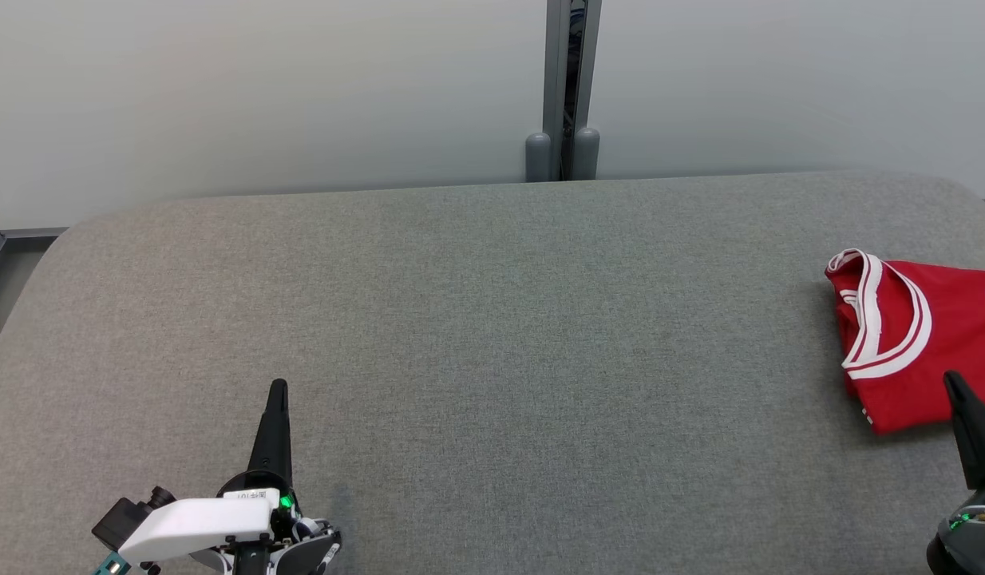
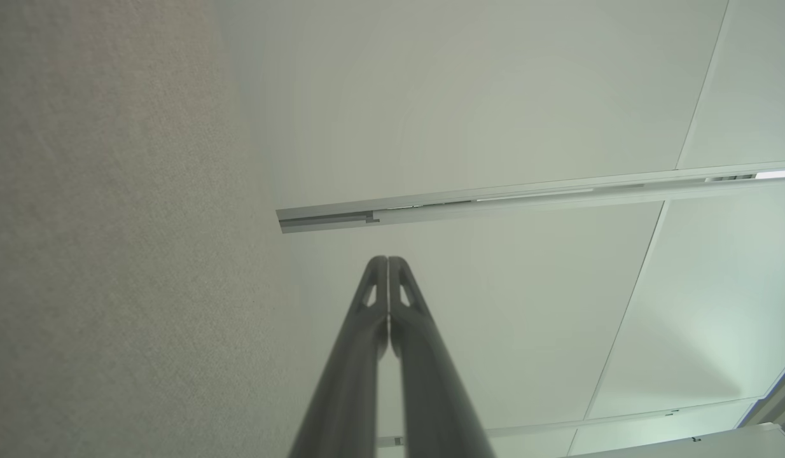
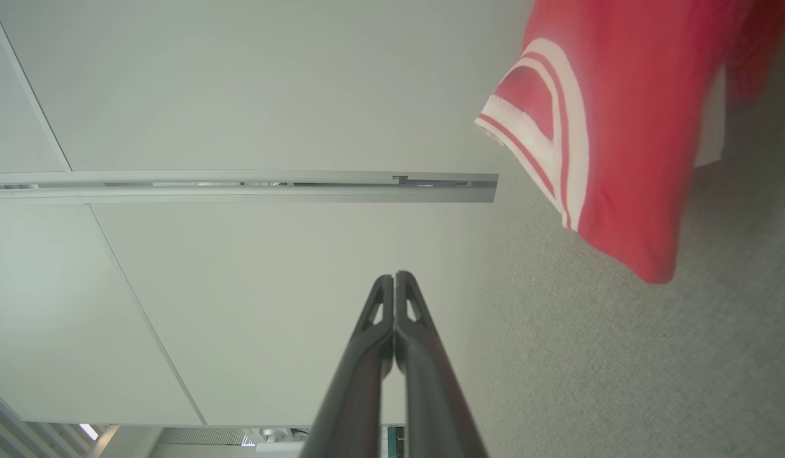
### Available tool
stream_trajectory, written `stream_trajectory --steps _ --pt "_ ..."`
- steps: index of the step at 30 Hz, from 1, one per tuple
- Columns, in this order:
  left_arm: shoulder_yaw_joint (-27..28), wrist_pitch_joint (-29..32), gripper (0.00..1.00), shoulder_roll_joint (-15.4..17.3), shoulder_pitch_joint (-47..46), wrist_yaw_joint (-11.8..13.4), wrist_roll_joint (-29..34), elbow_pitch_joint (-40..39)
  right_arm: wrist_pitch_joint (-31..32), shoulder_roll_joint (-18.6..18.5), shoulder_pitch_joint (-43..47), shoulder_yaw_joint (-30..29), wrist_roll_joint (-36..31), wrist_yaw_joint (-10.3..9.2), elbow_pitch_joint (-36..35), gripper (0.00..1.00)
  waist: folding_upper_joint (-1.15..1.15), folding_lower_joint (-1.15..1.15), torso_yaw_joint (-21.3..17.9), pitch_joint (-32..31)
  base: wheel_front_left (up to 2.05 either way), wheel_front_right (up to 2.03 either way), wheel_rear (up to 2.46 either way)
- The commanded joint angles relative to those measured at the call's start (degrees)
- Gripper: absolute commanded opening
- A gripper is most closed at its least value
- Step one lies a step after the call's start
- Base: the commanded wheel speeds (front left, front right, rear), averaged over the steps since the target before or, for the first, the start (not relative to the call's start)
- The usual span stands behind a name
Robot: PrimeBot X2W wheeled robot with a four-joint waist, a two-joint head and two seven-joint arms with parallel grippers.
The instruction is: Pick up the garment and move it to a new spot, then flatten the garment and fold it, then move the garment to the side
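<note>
- L gripper (image 1: 277,390): fingers pressed together, nothing between them. Sits raised at near-left of table (image 1: 492,319), tip pointing to the far edge. Wrist view: tips meet, grey cloth alongside.
- R gripper (image 1: 955,382): also pressed together, empty. At near-right corner. In head view its tip overlaps the shirt's near edge. Wrist view shows a strip of table between fingers and fabric, so prob. apart.
- Shirt (image 1: 915,343): red w/ white trim, lying at far right of table, partly cut by frame edge. Looks folded into a compact block, collar end toward table centre.
- Behind: pale wall (image 1: 261,96) and a grey post (image 1: 568,80).
- Step, my read: fold looks done and shirt is off to the side, so task is prob. at its last step or finished. Both arms look parked.
- Next, if anything: check the shirt lies fully on the table. If it needs a nudge, R arm is closest. It must open first, pinch the near edge through all layers, then slide low so the fold holds.
</note>
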Motion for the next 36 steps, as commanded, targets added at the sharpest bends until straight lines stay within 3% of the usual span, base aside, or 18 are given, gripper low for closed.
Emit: stream_trajectory --steps 1,36 --pt "0.1 0.1 0.0 0.2 -0.7 -0.3 -0.2 -0.1 0.5 -0.2 -0.4 -0.3 -0.2 0.14 0.0 0.0 0.0 0.0 0.0 0.0 0.0 0.0 0.0" --pt "0.1 0.1 0.0 0.2 -0.7 -0.3 -0.2 -0.1 0.8 0.1 -0.5 -0.7 -0.6 0.14 0.0 0.0 0.0 0.0 0.0 0.0 0.0 0.0 0.0"
